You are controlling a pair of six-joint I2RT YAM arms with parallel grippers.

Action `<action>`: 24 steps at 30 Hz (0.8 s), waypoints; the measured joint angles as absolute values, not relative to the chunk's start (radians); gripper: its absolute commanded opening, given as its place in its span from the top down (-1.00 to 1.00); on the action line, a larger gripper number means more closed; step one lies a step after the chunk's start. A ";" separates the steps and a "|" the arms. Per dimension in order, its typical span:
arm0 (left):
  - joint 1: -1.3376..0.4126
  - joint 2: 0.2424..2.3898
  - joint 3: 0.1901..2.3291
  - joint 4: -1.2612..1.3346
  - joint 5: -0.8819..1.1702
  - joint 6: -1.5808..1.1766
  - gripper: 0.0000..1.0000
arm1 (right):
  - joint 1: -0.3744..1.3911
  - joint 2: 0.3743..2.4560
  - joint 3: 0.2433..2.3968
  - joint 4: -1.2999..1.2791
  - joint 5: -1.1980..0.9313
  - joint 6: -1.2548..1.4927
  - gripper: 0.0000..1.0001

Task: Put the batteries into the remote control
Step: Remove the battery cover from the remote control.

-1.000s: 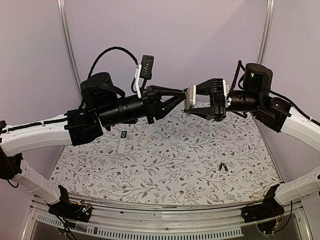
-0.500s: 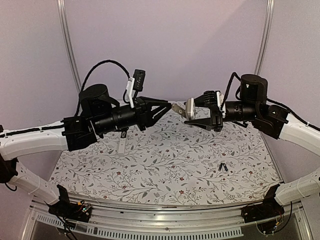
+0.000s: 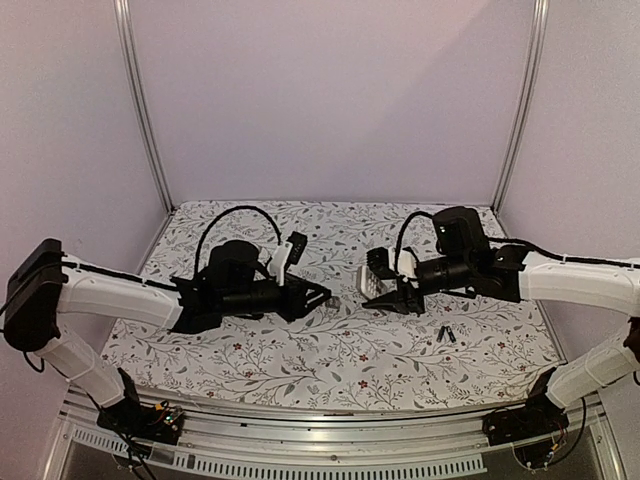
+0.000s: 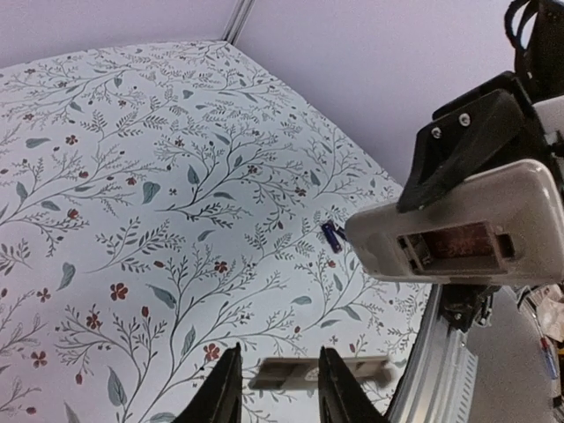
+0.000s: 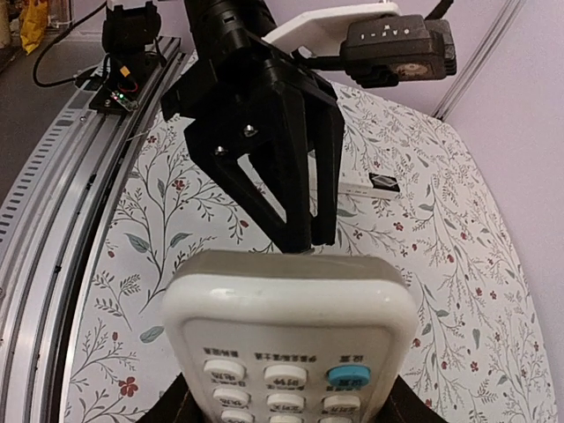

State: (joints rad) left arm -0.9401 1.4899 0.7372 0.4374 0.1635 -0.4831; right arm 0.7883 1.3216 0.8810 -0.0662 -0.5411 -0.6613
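My right gripper (image 3: 385, 285) is shut on a white remote (image 3: 377, 277) and holds it low over the cloth, buttons facing its own camera (image 5: 286, 352). In the left wrist view the remote's end (image 4: 458, 233) shows an open battery bay. My left gripper (image 3: 325, 298) points at the remote from the left, a short gap away. Its fingers (image 4: 339, 388) stand close together, with a thin pale battery cover (image 4: 300, 372), blurred, at their tips. Two small dark batteries (image 3: 446, 335) lie together on the cloth to the right, also visible in the left wrist view (image 4: 330, 235).
A small white piece with a black end (image 5: 370, 187) lies on the floral cloth (image 3: 330, 350) behind my left gripper (image 5: 307, 238). The metal rail (image 3: 330, 435) runs along the near table edge. Purple walls and corner posts (image 3: 140, 110) enclose the back and sides.
Both arms have come down from high up to about a hand's length above the cloth. My left gripper has pulled back from the remote's end with the cover at its tips.
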 measured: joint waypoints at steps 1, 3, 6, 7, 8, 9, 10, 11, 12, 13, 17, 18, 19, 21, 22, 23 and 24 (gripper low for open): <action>-0.935 1.513 0.728 0.442 0.170 -0.486 0.42 | 0.785 1.347 0.878 -0.066 -0.537 -0.657 0.99; -0.928 1.548 0.713 0.447 0.176 -0.488 0.40 | 0.779 1.404 0.875 -0.068 -0.530 -0.650 0.99; -0.921 1.593 0.694 0.443 0.179 -0.487 0.36 | 0.771 1.451 0.875 -0.068 -0.516 -0.641 0.99; -0.920 1.606 0.691 0.438 0.180 -0.485 0.36 | 0.770 1.457 0.876 -0.068 -0.509 -0.636 0.99; -0.919 1.612 0.691 0.432 0.179 -0.482 0.35 | 0.769 1.460 0.876 -0.068 -0.506 -0.631 0.99; -0.919 1.616 0.691 0.425 0.178 -0.478 0.34 | 0.769 1.460 0.876 -0.067 -0.505 -0.627 0.99; -0.919 1.617 0.691 0.420 0.175 -0.472 0.32 | 0.768 1.460 0.876 -0.067 -0.505 -0.623 0.99; -0.918 1.616 0.692 0.417 0.171 -0.464 0.30 | 0.768 1.460 0.878 -0.067 -0.505 -0.619 0.99; -0.917 1.616 0.693 0.411 0.169 -0.457 0.28 | 0.768 1.460 0.878 -0.066 -0.505 -0.614 0.99; -0.917 1.616 0.696 0.402 0.167 -0.449 0.26 | 0.768 1.460 0.879 -0.066 -0.502 -0.607 0.99; -0.915 1.616 0.727 0.347 0.164 -0.403 0.19 | 0.767 1.460 0.902 -0.066 -0.476 -0.566 0.99; -0.915 1.614 0.736 0.336 0.162 -0.391 0.17 | 0.767 1.460 0.910 -0.066 -0.468 -0.555 0.98; -0.915 1.611 0.743 0.328 0.158 -0.381 0.14 | 0.767 1.459 0.916 -0.061 -0.462 -0.541 0.98; -0.915 1.592 0.746 0.319 0.149 -0.360 0.05 | 0.767 1.450 0.921 -0.059 -0.458 -0.519 0.97; -0.915 1.574 0.745 0.316 0.148 -0.352 -0.01 | 0.766 1.442 0.921 -0.055 -0.459 -0.507 0.97; -0.915 1.549 0.741 0.321 0.148 -0.341 -0.07 | 0.766 1.434 0.922 -0.051 -0.462 -0.493 0.98; -0.914 1.527 0.735 0.328 0.151 -0.329 -0.14 | 0.766 1.426 0.923 -0.046 -0.467 -0.483 0.97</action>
State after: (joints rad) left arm -0.9142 1.5272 0.7353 0.3283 0.1509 -0.3290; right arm 0.7662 1.4258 0.9230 -0.0456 -0.4667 -0.4831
